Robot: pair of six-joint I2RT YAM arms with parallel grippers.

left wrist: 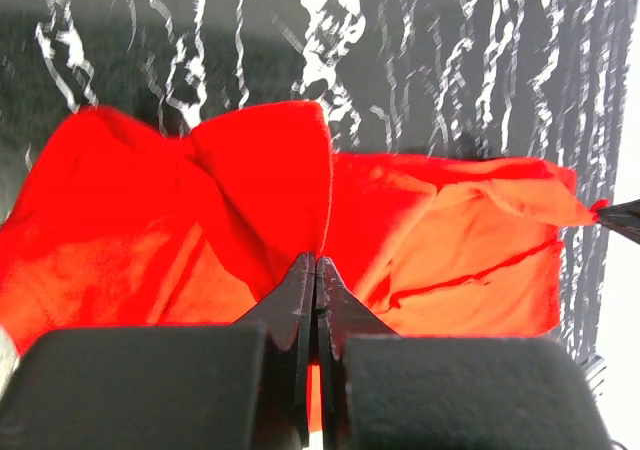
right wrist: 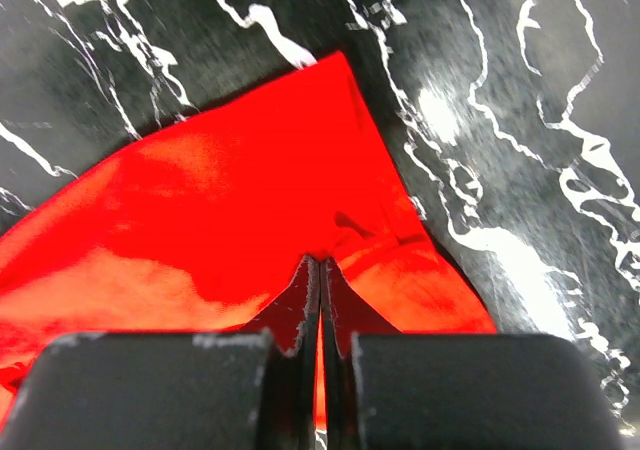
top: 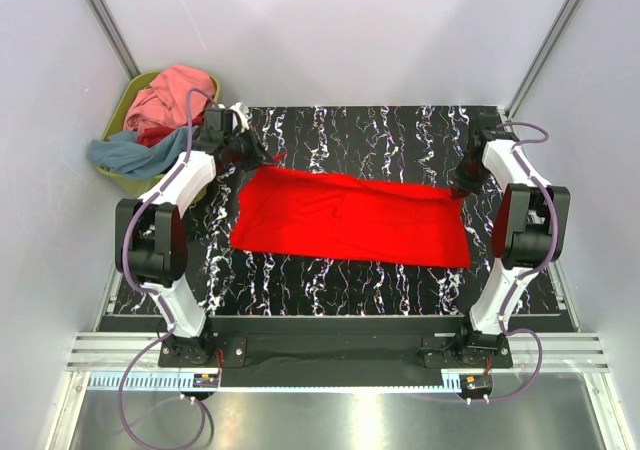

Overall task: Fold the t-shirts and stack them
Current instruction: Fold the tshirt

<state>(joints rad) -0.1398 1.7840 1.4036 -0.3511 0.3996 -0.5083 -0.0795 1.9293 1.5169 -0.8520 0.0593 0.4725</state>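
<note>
**Step in hand (judged):** folding the far edge over to the near hem. Raise both corners level, move them together, hold the cloth taut, and land edge on edge.

**Red shirt** point(top: 350, 215): one, lying flat mid-surface point(top: 330, 285) and stretched left to right. The near hem is straight. The cloth is bright, soft and lightly creased.

**Left claw** point(left wrist: 315, 260): pressed together, pinching the far-left corner, where the cloth is bunched into a ridge.

**Right claw** point(right wrist: 320, 262): pressed together, pinching the far-right corner.

**Basket** point(top: 128, 182): far left, holding pink, grey-blue and red shirts point(top: 165, 105), all unfolded.
</note>
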